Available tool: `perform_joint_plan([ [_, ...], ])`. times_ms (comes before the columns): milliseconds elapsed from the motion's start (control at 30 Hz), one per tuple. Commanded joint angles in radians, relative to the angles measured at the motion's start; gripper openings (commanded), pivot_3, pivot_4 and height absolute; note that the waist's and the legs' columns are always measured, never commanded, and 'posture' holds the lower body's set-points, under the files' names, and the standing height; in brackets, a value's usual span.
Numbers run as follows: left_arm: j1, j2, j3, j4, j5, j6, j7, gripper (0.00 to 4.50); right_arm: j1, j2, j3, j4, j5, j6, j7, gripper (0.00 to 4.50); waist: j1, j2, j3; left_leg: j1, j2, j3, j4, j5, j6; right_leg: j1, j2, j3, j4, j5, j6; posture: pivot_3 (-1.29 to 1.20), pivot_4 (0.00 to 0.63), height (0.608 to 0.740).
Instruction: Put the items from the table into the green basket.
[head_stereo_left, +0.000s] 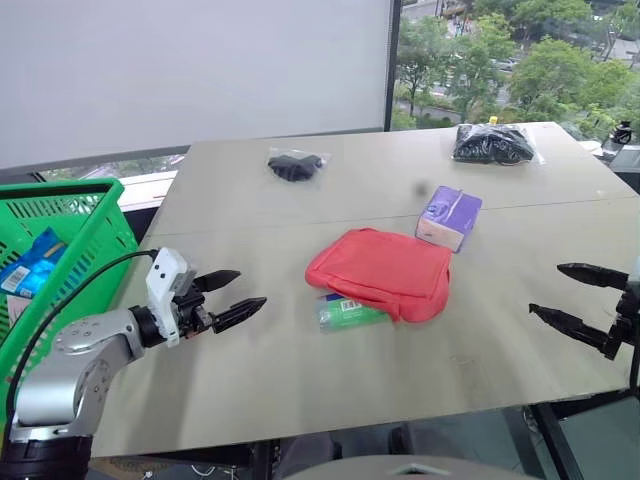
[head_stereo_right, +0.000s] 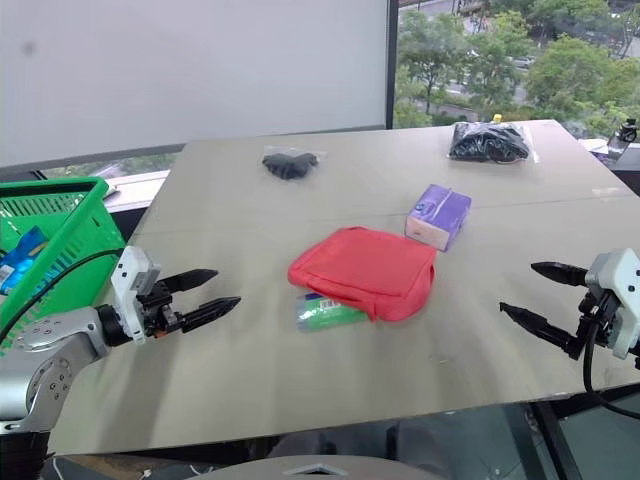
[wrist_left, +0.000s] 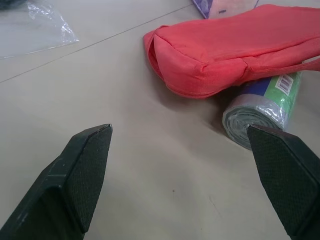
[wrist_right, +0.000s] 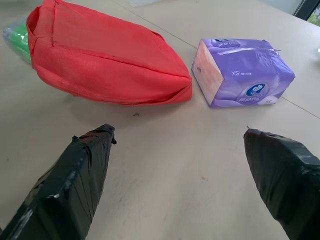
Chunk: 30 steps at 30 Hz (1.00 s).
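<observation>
A red zip pouch (head_stereo_left: 382, 271) lies mid-table, partly on top of a green roll (head_stereo_left: 350, 312) with a white label. Behind it to the right stands a purple-white tissue box (head_stereo_left: 449, 217). Two clear bags of black contents lie at the far side, a small one (head_stereo_left: 295, 165) and a larger one (head_stereo_left: 493, 144). The green basket (head_stereo_left: 70, 240) stands off the table's left edge. My left gripper (head_stereo_left: 229, 297) hovers open over the table's left part, pointing at the pouch. At the right edge my right gripper (head_stereo_left: 565, 293) is open too, empty.
The table (head_stereo_left: 280, 380) has a seam running across its middle. A blue packet (head_stereo_left: 30, 262) lies inside the basket. A white wall panel and a window stand behind the far edge. A black cable (head_stereo_left: 70, 290) runs along my left arm.
</observation>
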Motion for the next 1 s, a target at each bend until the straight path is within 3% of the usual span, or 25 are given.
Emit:
perform_joint_plan([
  [33, -0.032, 0.011, 0.014, -0.044, -0.02, -0.007, -0.002, 4.47, -0.007, 0.011, -0.028, -0.036, 0.0, -0.013, -0.013, 4.5, 0.0, 0.0, 0.0, 0.0, 0.0, 0.0, 0.0, 0.0, 0.0, 0.0, 0.0, 0.0, 0.0, 0.0, 0.0, 0.04, 0.0, 0.74],
  [367, -0.255, 0.027, -0.286, -0.109, 0.22, -0.173, -0.017, 4.47, -0.003, 0.06, 0.005, -0.233, 0.076, 0.018, -0.051, 4.5, -0.002, -0.001, 0.002, 0.0, 0.0, 0.001, 0.0, 0.0, 0.0, 0.0, 0.001, 0.002, 0.0, 0.001, -0.001, 0.02, 0.0, 0.74],
  [667, -0.477, -0.017, -0.584, 0.102, 0.507, -0.388, -0.063, 4.47, -0.014, 0.036, -0.003, -0.321, 0.14, 0.082, -0.075, 4.5, -0.005, -0.003, 0.002, 0.0, -0.001, 0.003, 0.0, 0.0, 0.0, 0.0, 0.006, 0.002, 0.0, 0.0, 0.0, -0.02, 0.0, 0.74],
  [1000, -0.589, -0.085, -0.666, 0.327, 0.643, -0.546, -0.063, 4.47, -0.002, 0.046, -0.006, -0.332, 0.111, 0.063, -0.08, 4.5, -0.005, -0.003, 0.002, 0.001, -0.001, 0.004, 0.001, -0.001, 0.001, 0.0, 0.005, 0.003, 0.0, 0.001, 0.001, -0.06, 0.0, 0.74],
])
